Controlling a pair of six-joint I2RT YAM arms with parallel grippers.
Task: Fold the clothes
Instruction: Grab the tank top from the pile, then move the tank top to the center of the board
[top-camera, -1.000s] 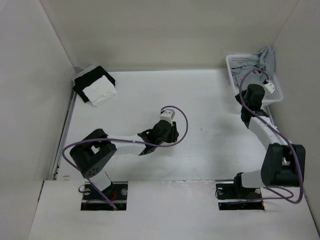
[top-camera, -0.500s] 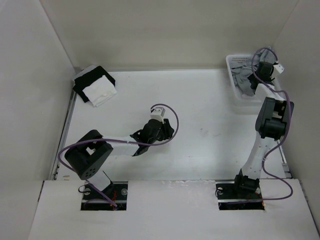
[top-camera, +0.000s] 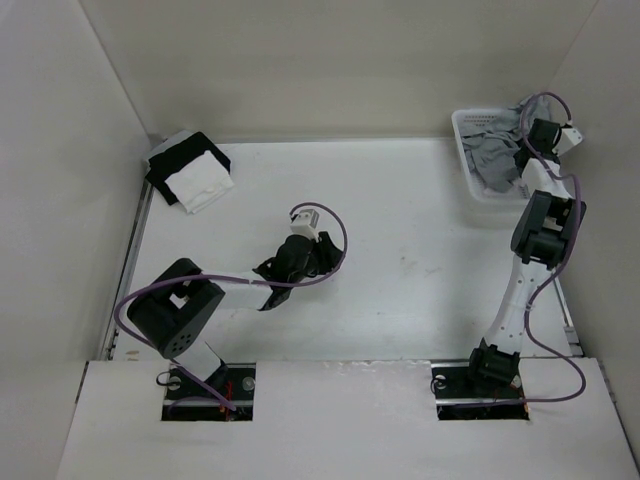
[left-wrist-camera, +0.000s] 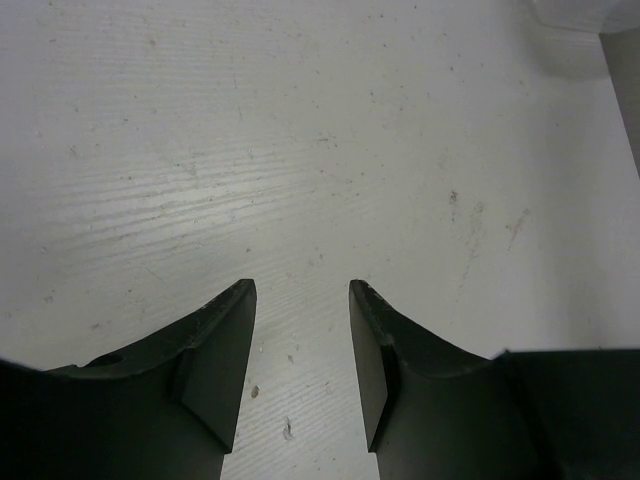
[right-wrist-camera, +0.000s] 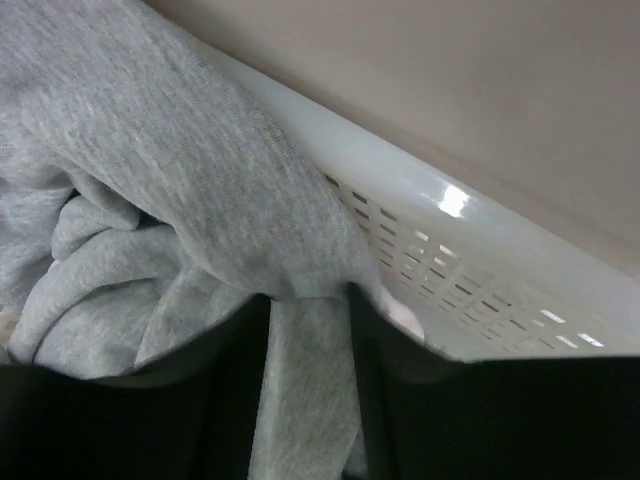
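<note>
1. Shirt (top-camera: 492, 158) is bunched in the basket (top-camera: 463, 124) in the far right corner, with some of it spilling over the far rim. It's not out on the table (top-camera: 400, 210) yet.
2. Right gripper (right-wrist-camera: 308, 300) is down in the basket with its fingers either side of a fold of the shirt. Cloth fills the gap, so I can't tell if it's pinched or just straddled.
3. Left gripper (left-wrist-camera: 300, 290) has its jaws apart and empty, hovering over the table left of centre.
4. My read on progress: barely begun on this shirt, no fold made. Left to do: pull the shirt out, spread it flat mid-table, then fold.
5. Black-and-white stack (top-camera: 188, 172) at far left is clothes already folded.
</note>
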